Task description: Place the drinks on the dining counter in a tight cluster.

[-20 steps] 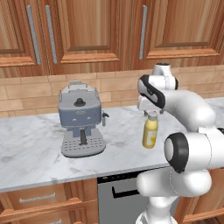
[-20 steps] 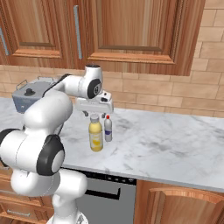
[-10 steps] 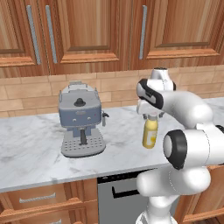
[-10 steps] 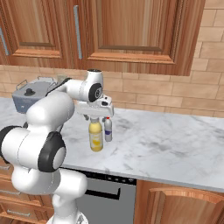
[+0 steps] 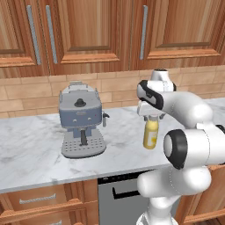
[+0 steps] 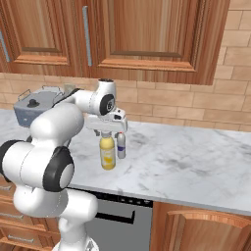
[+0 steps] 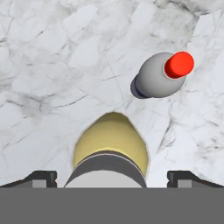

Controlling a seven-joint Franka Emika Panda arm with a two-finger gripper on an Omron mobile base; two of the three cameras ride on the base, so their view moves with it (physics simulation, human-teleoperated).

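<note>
Yellow stout bottle with pale cap point(image 7: 109, 144) stands between the wide-spread tips of the two-finger gripper point(image 7: 111, 177), ungripped. Small white bottle with red cap point(image 7: 162, 76) stands at one o'clock, just beside it on grey-veined white marble counter point(image 7: 48, 65).

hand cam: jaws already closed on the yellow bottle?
No: the gripper stands open, each fingertip clear of the yellow bottle between them.

Occlusions and cut-offs, three views.
Cap and neck of yellow bottle point(image 5: 150, 134) covered by gripper point(image 5: 151, 115) in both base views; lower part cropped in hand view point(image 7: 110, 151). White bottle point(image 6: 121, 145) hidden behind yellow bottle in left base view; label text too small to read. Fingertips point(image 7: 40, 178) cropped at hand view's bottom edge. Coffee machine point(image 6: 37, 105) mostly screened by arm in right base view. Dishwasher point(image 5: 118, 195) partly blocked by robot body.
</note>
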